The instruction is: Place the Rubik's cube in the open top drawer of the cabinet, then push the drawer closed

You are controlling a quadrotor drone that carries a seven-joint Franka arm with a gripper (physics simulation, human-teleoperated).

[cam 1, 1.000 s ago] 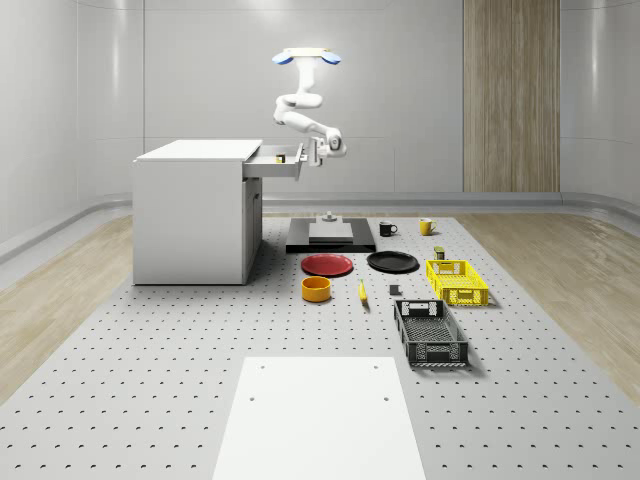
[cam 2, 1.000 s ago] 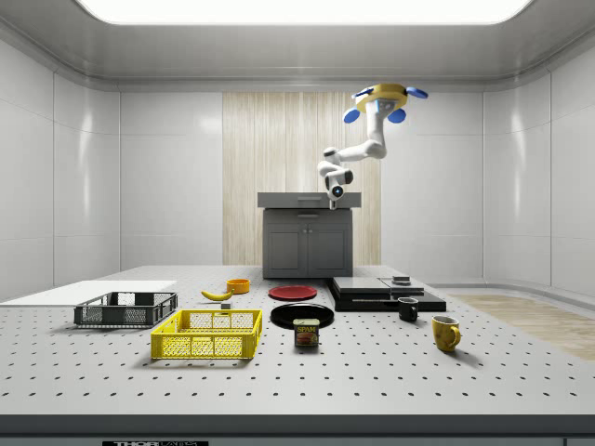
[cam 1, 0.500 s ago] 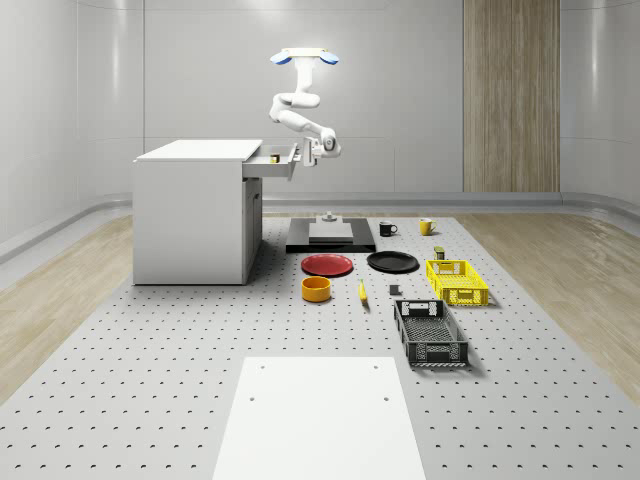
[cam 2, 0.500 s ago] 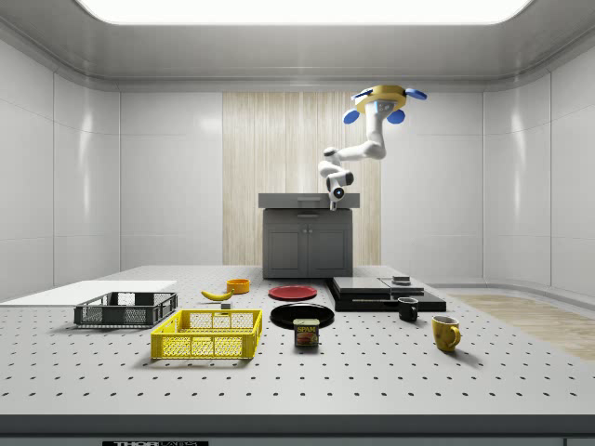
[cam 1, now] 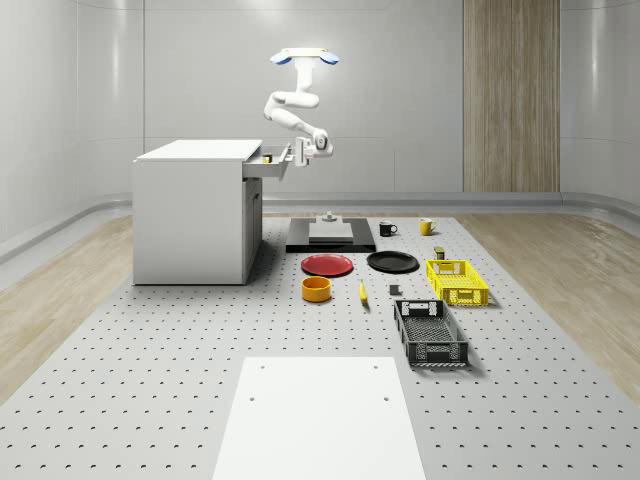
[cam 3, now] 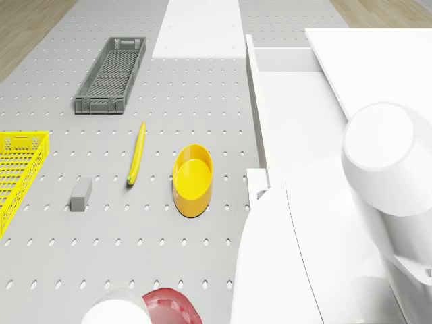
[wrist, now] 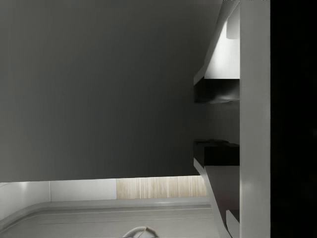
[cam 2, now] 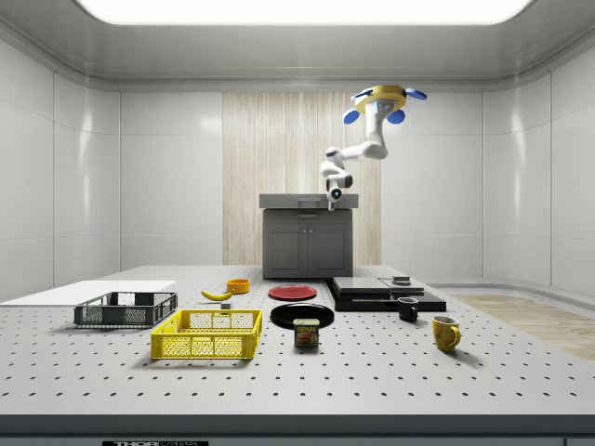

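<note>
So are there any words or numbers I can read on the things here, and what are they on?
"SPAM": on the can in the side view.
White lettering on a black strip at the table's front edge: too small to read.

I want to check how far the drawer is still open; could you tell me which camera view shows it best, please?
The whole-scene view: the drawer juts sideways from the cabinet, tool at its front. The side view sees it end-on; the drone view looks down into it.
</note>
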